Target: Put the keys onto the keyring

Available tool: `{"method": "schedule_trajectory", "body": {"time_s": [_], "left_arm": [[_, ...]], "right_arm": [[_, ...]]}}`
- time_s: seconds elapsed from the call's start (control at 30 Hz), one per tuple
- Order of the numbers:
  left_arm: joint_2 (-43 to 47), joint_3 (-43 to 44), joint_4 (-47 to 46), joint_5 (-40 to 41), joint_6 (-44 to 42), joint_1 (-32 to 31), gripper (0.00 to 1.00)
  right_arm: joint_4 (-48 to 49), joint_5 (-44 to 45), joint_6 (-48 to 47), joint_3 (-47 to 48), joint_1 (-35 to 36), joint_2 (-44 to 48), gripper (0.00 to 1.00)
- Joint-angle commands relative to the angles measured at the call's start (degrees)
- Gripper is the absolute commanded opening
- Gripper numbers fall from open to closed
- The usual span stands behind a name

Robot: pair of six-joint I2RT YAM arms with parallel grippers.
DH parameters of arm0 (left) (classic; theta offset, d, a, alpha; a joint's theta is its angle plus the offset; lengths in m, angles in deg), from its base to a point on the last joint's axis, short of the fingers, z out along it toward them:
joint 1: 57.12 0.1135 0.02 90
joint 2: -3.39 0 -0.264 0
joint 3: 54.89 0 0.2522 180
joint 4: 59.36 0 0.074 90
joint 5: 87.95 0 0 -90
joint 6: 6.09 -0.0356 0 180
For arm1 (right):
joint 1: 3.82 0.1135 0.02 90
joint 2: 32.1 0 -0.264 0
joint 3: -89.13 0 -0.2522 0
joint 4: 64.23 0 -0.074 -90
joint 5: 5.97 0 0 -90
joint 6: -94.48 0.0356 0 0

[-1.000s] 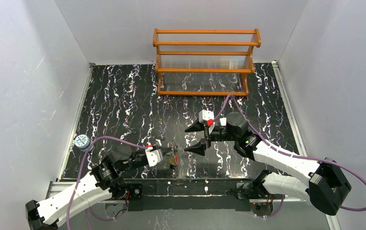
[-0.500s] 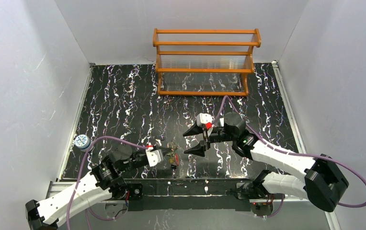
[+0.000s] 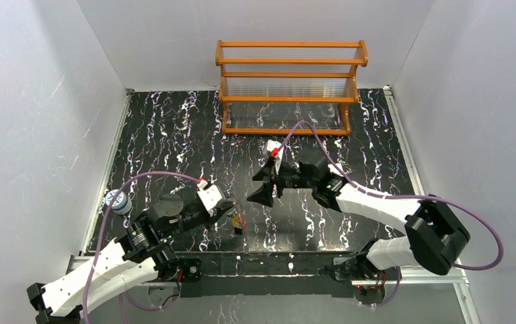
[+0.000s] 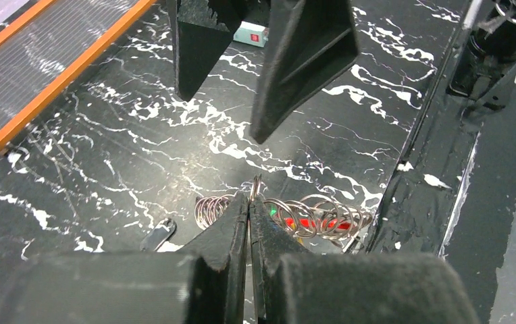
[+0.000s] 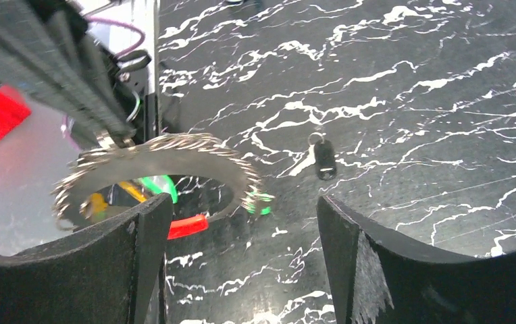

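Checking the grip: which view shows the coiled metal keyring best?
Right wrist: nearly the whole coiled metal keyring shows, pinched by the left gripper. Left wrist shows only a few coils behind its shut gripper; top external, just a speck.

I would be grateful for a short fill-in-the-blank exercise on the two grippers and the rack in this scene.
1. The left gripper is ____ on the keyring.
2. The right gripper holds nothing, and its jaws stand ____.
3. The orange wooden rack stands at the ____ edge of the table, opposite the arm bases.

Missing words: shut; open; far.
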Motion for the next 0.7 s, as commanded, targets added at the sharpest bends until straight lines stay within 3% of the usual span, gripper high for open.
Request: {"method": "schedule_trajectory", "body": {"time_s": [0.0, 0.2, 0.37, 0.5, 0.67], "left_arm": [[1.7, 5.3, 7.3, 4.5, 2.6, -0.2, 0.00], [5.5, 6.2, 11.3, 4.6, -2.1, -0.2, 0.00], [10.5, 3.6, 11.2, 2.1, -6.3, -0.3, 0.00], [13.2, 1.9, 11.2, -0.4, -8.2, -0.2, 0.00], [14.3, 1.8, 12.5, -1.3, -9.8, -0.2, 0.00]], "right_arm": [[-2.0, 6.9, 5.1, 7.1, 0.2, -3.5, 0.87], [-5.9, 18.0, 15.4, 14.7, -0.3, -10.7, 0.81], [-19.3, 15.3, 17.0, 28.1, -0.4, -22.9, 0.76], [-26.9, 11.2, 18.5, 37.5, 0.3, -33.0, 0.61], [-33.3, 18.0, 16.3, 44.1, 5.0, -40.4, 0.58]]}}
